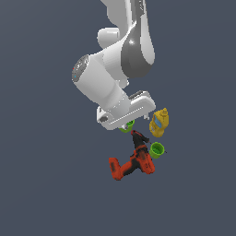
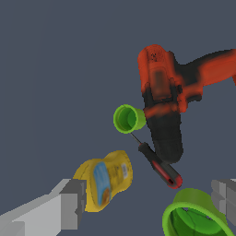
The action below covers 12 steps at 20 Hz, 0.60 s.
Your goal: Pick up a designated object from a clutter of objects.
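Observation:
The designated object, a red-orange power drill (image 1: 131,164) with black trim, lies on its side at the near end of the clutter of objects; the wrist view shows this drill (image 2: 161,97) too. My gripper (image 1: 125,118) hovers above the far end of the group, apart from the drill. In the wrist view its fingers (image 2: 69,205) stand wide apart, so the gripper (image 2: 147,203) is open and holds nothing. A green cup (image 1: 127,126) sits partly hidden under the hand and appears large in the wrist view (image 2: 196,216).
A yellow bottle (image 1: 159,122) (image 2: 105,179) stands toward the exterior view's right of the hand. A second green cup (image 1: 157,149) (image 2: 128,118) sits beside the drill. A slim red-black tool (image 1: 139,137) (image 2: 159,165) lies between the cups, next to the drill's black end.

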{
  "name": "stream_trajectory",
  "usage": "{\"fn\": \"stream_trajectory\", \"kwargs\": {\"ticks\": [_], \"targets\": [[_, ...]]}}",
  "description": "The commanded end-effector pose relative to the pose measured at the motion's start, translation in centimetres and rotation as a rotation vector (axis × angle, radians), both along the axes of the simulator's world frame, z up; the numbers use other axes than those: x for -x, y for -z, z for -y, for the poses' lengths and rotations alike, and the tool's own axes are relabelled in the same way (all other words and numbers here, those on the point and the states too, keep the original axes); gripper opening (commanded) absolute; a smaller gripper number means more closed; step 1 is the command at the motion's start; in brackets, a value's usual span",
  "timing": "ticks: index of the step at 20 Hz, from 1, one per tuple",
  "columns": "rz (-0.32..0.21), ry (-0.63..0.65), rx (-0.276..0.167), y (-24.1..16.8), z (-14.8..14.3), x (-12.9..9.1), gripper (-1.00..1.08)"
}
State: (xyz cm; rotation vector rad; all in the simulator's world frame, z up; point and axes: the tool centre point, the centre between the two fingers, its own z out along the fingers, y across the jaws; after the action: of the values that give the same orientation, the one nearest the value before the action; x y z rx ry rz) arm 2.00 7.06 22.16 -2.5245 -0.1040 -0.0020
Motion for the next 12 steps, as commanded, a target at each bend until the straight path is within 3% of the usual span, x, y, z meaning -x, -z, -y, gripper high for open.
{"fn": "stream_trajectory", "kwargs": {"ticks": [1,12], "targets": [[0.012,0.008,-0.048,1.0,-0.2,-0.2,1.08],[0.081,0.075,-0.23,5.5,-0.7,-1.1,1.08]]}}
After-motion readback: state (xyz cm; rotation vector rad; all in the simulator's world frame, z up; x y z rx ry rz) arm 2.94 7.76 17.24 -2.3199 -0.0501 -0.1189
